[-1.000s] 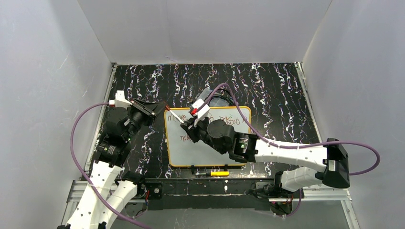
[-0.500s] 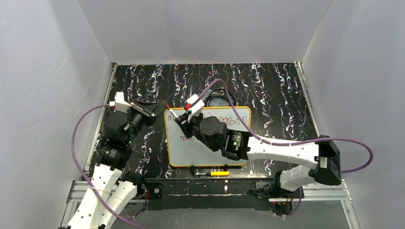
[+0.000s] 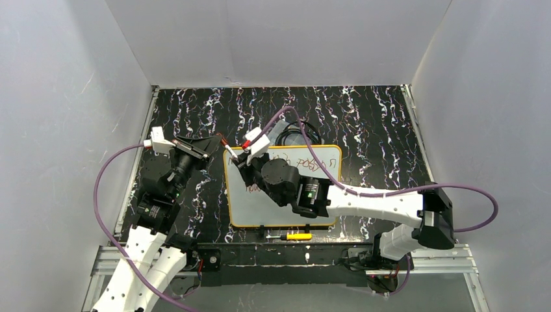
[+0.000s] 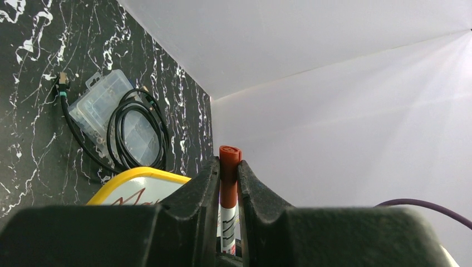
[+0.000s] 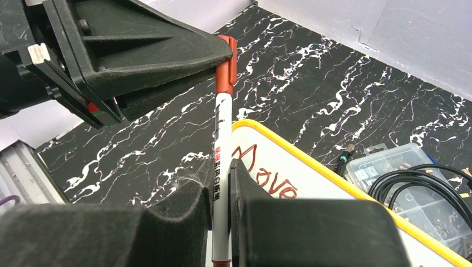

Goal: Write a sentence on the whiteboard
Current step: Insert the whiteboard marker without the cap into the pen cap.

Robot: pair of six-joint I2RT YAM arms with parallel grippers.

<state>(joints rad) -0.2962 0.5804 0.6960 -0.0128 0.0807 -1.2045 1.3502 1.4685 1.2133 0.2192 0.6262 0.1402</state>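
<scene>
While our left gripper (image 4: 229, 167) pinches the red end of the marker (image 5: 222, 125), our right gripper (image 5: 221, 169) is closed tight on its white body. The whiteboard (image 3: 273, 209) lies flat on the black table (image 3: 364, 123), its far left corner under the marker. The sentence (image 3: 305, 165) runs along the board's far edge in red-brown letters, and we can read "Move".

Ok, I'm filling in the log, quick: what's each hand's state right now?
Left hand: closed on the marker's red cap.
Right hand: closed on the marker's white barrel.
</scene>
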